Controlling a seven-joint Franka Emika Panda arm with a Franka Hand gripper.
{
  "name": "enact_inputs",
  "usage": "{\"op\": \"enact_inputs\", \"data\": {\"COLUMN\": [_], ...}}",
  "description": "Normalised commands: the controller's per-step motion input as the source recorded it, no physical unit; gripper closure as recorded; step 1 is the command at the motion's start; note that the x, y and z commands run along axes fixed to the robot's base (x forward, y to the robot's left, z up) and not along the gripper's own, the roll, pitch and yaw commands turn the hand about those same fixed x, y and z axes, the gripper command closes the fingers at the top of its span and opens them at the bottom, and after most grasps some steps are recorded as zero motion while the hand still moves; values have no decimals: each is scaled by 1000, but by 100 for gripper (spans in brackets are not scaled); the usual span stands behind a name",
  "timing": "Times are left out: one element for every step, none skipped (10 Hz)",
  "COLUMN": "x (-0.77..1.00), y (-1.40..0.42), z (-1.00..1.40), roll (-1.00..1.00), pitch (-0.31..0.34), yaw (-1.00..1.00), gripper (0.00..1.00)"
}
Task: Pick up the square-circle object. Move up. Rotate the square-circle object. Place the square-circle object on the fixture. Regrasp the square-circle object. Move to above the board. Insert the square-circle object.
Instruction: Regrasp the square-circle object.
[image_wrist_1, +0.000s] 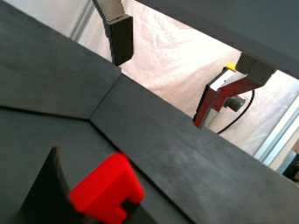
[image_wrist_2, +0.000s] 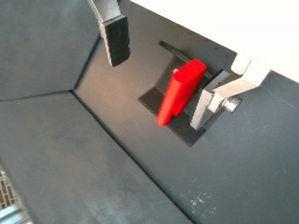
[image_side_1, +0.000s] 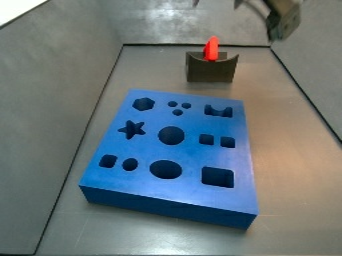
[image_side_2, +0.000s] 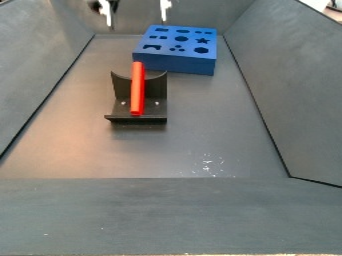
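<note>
The red square-circle object (image_wrist_2: 181, 92) stands upright on the dark fixture (image_wrist_2: 149, 102), leaning in its U-shaped dip; both side views show it there (image_side_1: 211, 47) (image_side_2: 136, 88) on the fixture (image_side_1: 211, 68) (image_side_2: 155, 97). My gripper (image_wrist_2: 167, 66) hangs open well above and to one side of it, with nothing between the fingers (image_wrist_2: 115, 42). In a wrist view the object (image_wrist_1: 107, 188) lies far below the gripper (image_wrist_1: 181, 66). Both side views catch only the gripper's lower end at the picture's edge (image_side_1: 282, 14) (image_side_2: 104, 10). The blue board (image_side_1: 174, 150) (image_side_2: 182, 47) lies apart from the fixture.
Sloping dark grey walls (image_side_1: 67, 110) (image_side_2: 261, 90) enclose the floor on all sides. The board's cut-out holes include a star (image_side_1: 131, 129), circles and squares. Bare floor (image_side_2: 147, 150) lies around the fixture.
</note>
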Motion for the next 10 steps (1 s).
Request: {"op": "enact_inputs", "data": {"x": [77, 86, 94, 102, 110, 120, 110, 95, 82, 77], "y": [53, 48, 42, 38, 33, 28, 19, 12, 2, 3], "z": [-1000, -1000, -1000, -1000, -1000, -1000, -848, -698, -500, -361], "roll": [120, 106, 97, 91, 81, 74, 69, 70, 71, 67], "pitch": [4, -21, -44, -65, -81, -87, -83, -77, -64, -53], "yaw": [150, 136, 119, 98, 72, 50, 23, 8, -9, -15], "gripper": [0, 0, 0, 0, 0, 0, 0, 0, 0, 0]}}
